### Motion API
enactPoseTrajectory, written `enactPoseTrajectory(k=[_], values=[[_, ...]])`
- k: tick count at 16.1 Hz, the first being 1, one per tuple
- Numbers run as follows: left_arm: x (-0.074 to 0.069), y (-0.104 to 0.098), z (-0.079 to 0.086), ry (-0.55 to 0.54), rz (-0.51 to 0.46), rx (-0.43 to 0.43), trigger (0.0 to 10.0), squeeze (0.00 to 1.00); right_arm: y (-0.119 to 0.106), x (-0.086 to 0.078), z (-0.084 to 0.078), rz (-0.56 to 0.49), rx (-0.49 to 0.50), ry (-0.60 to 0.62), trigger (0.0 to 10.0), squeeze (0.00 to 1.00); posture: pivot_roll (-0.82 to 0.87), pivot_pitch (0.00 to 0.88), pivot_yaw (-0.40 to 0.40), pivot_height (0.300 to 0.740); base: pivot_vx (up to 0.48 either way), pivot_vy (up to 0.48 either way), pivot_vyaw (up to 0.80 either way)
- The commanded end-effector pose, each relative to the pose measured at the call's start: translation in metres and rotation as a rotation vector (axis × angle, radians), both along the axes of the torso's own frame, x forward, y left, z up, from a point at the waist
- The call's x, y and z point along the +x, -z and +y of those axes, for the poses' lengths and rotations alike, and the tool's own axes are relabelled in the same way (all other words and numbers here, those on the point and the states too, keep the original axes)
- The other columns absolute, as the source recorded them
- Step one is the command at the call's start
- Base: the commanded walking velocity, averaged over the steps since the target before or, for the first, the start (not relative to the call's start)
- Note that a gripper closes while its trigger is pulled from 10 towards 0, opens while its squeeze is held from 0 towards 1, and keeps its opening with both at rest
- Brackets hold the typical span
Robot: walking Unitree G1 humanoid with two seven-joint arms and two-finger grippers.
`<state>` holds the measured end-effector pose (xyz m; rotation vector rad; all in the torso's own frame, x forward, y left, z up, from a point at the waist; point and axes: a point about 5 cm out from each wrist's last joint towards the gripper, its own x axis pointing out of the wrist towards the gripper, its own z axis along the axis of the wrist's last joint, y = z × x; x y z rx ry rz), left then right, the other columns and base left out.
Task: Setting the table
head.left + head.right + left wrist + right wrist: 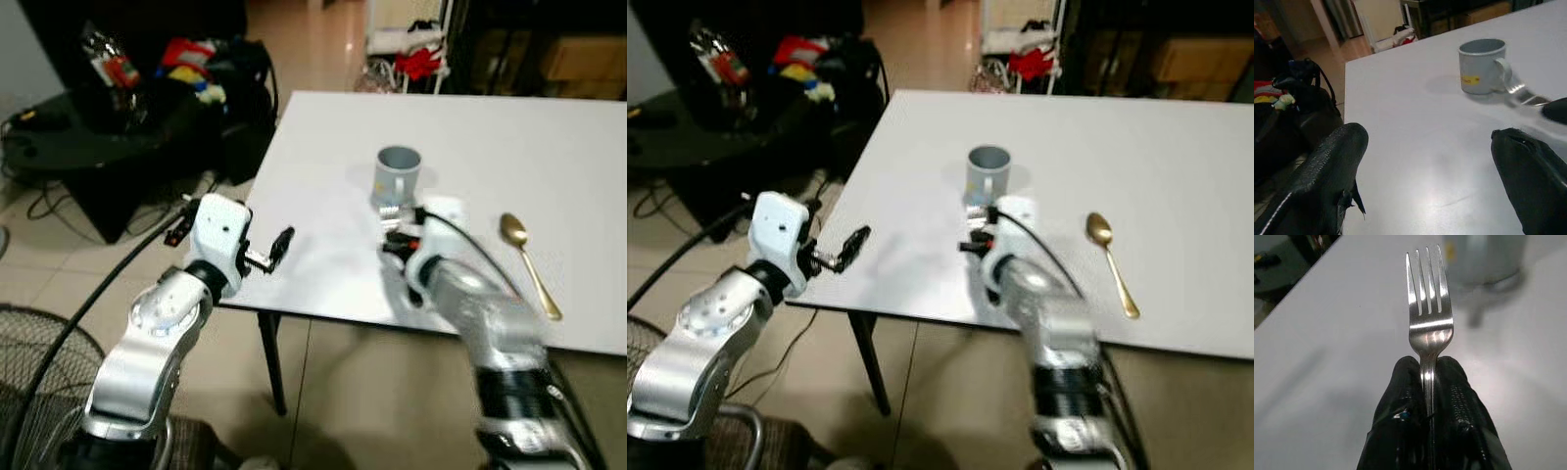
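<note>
Fingers of the right gripper are clamped on the fork neck; light, rigid, slippery steel is judged best pinched there. Left gripper is held spread above the counter.

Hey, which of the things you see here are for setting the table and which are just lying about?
For the job: fork held in the right gripper; grey mug; gold spoon; white table.

Lying about: black bag with colourful items; cables on the floor; red item on the far rack.
</note>
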<state>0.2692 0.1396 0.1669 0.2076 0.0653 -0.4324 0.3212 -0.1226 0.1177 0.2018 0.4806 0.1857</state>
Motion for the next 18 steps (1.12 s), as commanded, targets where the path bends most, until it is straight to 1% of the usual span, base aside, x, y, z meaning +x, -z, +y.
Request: enactPoseTrajectory(k=[1, 3, 4, 5, 9, 10, 13, 16, 18], values=[[-0.004, 0.0, 0.001, 0.037, 0.014, 0.021, 10.0, 0.0, 0.005, 0.01, 0.005, 0.013, 0.02, 0.052, 10.0, 0.0, 0.13, 0.0, 0.084, 0.74, 0.0, 0.0, 0.0], [-0.007, 0.001, 0.001, 0.069, 0.031, 0.029, 10.0, 0.0, 0.006, 0.016, 0.014, 0.015, 0.026, 0.054, 10.0, 0.0, 0.14, 0.0, 0.083, 0.74, 0.0, 0.0, 0.0], [-0.012, 0.002, 0.0, 0.113, 0.059, 0.031, 10.0, 0.0, 0.007, 0.022, 0.025, 0.022, 0.042, 0.054, 10.0, 0.0, 0.14, 0.0, 0.08, 0.74, 0.0, 0.0, 0.0], [-0.018, 0.005, 0.001, 0.155, 0.095, 0.041, 10.0, 0.0, 0.009, 0.024, 0.033, 0.027, 0.037, 0.06, 10.0, 0.0, 0.14, 0.0, 0.079, 0.74, 0.0, 0.0, 0.0], [-0.03, 0.012, 0.001, 0.23, 0.157, 0.067, 10.0, 0.0, 0.017, 0.026, 0.046, 0.041, 0.033, 0.074, 10.0, 0.0, 0.15, 0.0, 0.071, 0.74, 0.0, 0.0, 0.0], [-0.036, 0.015, 0.001, 0.27, 0.186, 0.078, 10.0, 0.0, 0.021, 0.027, 0.053, 0.049, 0.032, 0.075, 10.0, 0.0, 0.15, 0.0, 0.069, 0.74, 0.0, 0.0, 0.0], [-0.043, 0.016, 0.001, 0.303, 0.223, 0.082, 10.0, 0.0, 0.028, 0.028, 0.057, 0.06, 0.003, 0.093, 10.0, 0.0, 0.15, 0.0, 0.066, 0.74, 0.0, 0.0, 0.0], [-0.044, 0.016, 0.001, 0.309, 0.228, 0.085, 10.0, 0.0, 0.031, 0.03, 0.06, 0.065, 0.012, 0.092, 10.0, 0.0, 0.15, 0.0, 0.065, 0.74, 0.0, 0.0, 0.0], [-0.043, 0.015, 0.001, 0.307, 0.226, 0.085, 10.0, 0.0, 0.027, 0.031, 0.059, 0.045, 0.015, 0.096, 10.0, 0.0, 0.15, 0.0, 0.064, 0.74, 0.0, 0.0, 0.0]])
